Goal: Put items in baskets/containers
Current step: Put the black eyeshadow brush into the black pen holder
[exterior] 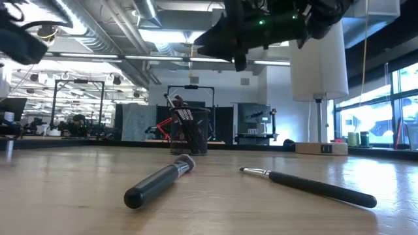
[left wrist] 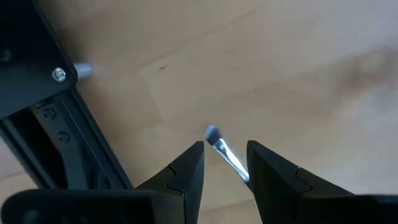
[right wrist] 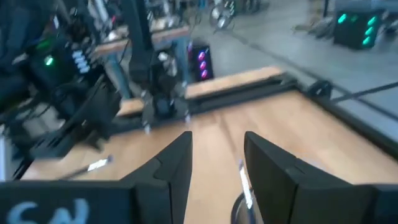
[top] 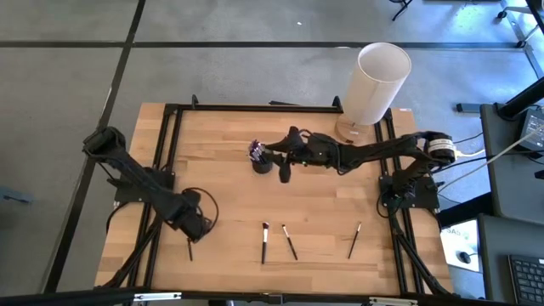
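A pale wooden bench (top: 229, 170) is being worked. The mesh cup (top: 263, 160), already holding brushes, is standing far of centre. The right gripper (top: 285, 172), jaws apart and empty, is hovering just beside it; a swing could topple the cup. The left gripper (left wrist: 225, 163), jaws apart around a thin brush (left wrist: 225, 151) at the near left, could pinch off-centre and flick it away.
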Robot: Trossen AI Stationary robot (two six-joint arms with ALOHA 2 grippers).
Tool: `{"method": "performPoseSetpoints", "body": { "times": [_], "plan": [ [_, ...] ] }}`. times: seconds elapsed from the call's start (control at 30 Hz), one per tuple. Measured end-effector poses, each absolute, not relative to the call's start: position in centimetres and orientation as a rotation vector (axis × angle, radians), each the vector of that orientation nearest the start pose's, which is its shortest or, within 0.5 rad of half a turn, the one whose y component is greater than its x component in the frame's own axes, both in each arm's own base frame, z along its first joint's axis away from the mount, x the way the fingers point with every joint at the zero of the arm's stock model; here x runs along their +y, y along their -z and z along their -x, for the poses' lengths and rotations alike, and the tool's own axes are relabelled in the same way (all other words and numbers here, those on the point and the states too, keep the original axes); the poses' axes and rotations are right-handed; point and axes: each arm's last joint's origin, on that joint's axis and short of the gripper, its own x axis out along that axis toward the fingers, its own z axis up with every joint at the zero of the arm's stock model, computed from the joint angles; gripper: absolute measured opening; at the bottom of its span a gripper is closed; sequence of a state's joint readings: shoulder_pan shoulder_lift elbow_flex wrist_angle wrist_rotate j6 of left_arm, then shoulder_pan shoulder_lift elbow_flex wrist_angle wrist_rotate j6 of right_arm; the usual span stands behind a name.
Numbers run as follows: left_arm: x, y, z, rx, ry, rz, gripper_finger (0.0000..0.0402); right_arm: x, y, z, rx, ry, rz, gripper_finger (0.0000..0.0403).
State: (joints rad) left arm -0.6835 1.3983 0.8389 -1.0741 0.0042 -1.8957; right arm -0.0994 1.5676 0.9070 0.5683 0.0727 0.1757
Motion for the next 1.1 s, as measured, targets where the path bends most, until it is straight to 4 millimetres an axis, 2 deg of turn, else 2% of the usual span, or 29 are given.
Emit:
{"method": "performPoseSetpoints", "body": {
  "times": [0.17,0.63,0.8,1.0,1.1],
  "plan": [
    [-13.7,-17.0,-14.9,1.356,-1.005,0.924,0.0116,-3.4,-24.9,-34.2,0.164,0.144,-0.180,0.0145],
    [-14.3,-13.7,-13.8,1.338,-0.914,1.046,0.0108,-3.7,-25.1,-34.1,0.148,0.151,-0.184,0.0145],
    [-14.2,-13.6,-13.7,1.353,-0.890,1.040,0.0079,-3.7,-25.0,-34.1,0.160,0.143,-0.186,0.0145],
    [-14.3,-13.6,-13.8,1.358,-0.863,1.030,0.0013,-3.7,-25.0,-34.1,0.166,0.144,-0.190,0.0145],
    [-14.3,-13.6,-13.8,1.350,-0.864,1.027,0.0010,-3.7,-24.9,-34.1,0.167,0.145,-0.197,0.0145]
  ]
}}
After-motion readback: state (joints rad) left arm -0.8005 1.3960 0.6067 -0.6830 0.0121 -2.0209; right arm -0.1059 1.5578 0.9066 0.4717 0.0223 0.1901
